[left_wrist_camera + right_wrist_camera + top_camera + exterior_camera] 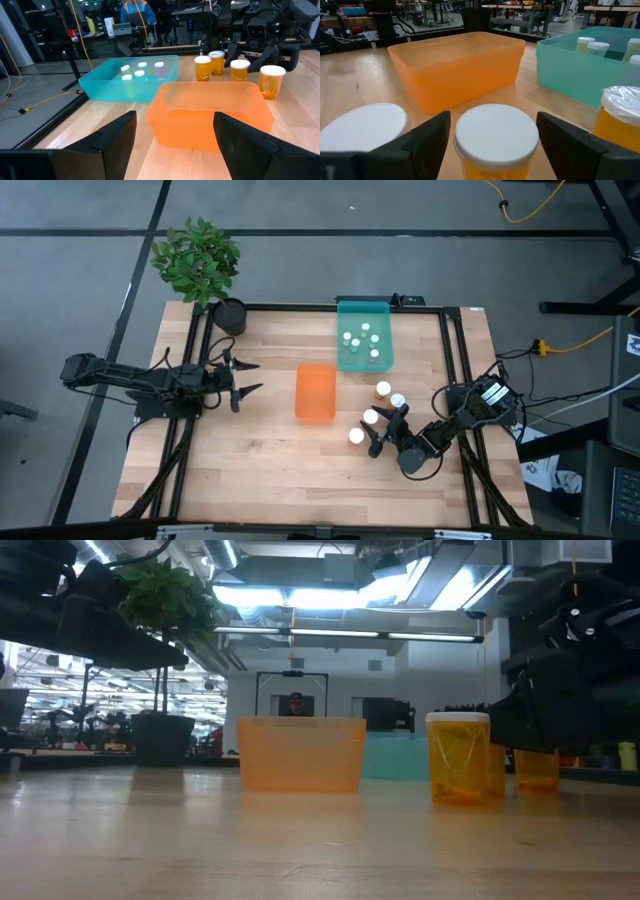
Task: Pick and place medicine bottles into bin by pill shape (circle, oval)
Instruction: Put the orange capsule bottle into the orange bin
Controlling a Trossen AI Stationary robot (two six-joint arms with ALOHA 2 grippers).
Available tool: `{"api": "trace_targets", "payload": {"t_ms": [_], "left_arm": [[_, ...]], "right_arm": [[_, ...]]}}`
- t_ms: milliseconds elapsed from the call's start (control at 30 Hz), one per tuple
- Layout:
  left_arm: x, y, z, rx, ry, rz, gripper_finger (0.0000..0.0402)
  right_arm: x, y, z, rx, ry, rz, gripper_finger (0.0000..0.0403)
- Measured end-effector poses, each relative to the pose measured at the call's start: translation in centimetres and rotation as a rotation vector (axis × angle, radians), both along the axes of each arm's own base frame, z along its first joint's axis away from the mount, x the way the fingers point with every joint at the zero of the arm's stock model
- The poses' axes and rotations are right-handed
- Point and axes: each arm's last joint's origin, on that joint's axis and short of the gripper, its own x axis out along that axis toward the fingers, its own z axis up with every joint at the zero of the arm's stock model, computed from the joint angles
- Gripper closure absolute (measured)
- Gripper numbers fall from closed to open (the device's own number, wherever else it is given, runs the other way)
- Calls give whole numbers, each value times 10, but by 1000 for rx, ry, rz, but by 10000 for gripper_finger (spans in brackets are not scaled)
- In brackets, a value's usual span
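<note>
1. Between our right gripper's (495, 145) open fingers stands one white-capped amber bottle (496, 137), not yet gripped.
2. Three more bottles (383, 390) wait nearby on the wooden table (270, 470).
3. We see five bottles in the teal bin (384, 356); the smooth orange bin (315, 392) is empty.
4. Our left gripper (243, 377) waits open.

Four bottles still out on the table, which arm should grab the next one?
Right. Its end effector is open around a white-capped amber bottle among the loose ones; the left end effector waits open beyond the orange plastic bin.
</note>
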Motion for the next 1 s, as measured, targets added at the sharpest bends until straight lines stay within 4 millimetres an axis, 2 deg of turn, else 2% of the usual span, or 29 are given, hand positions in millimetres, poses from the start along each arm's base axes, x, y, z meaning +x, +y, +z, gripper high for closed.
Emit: {"api": "trace_targets", "payload": {"t_ms": [467, 667, 833, 1000], "left_arm": [[0, 0, 0, 0, -1, 0, 145], [0, 0, 0, 0, -1, 0, 145], [0, 0, 0, 0, 0, 0, 145], [0, 0, 0, 0, 0, 0, 145]], "right_arm": [[2, 1, 5, -49, 3, -4, 106], [3, 2, 9, -81, -5, -21, 86], [6, 5, 29, -141, -14, -23, 76], [6, 5, 63, -171, -41, -21, 81]]}}
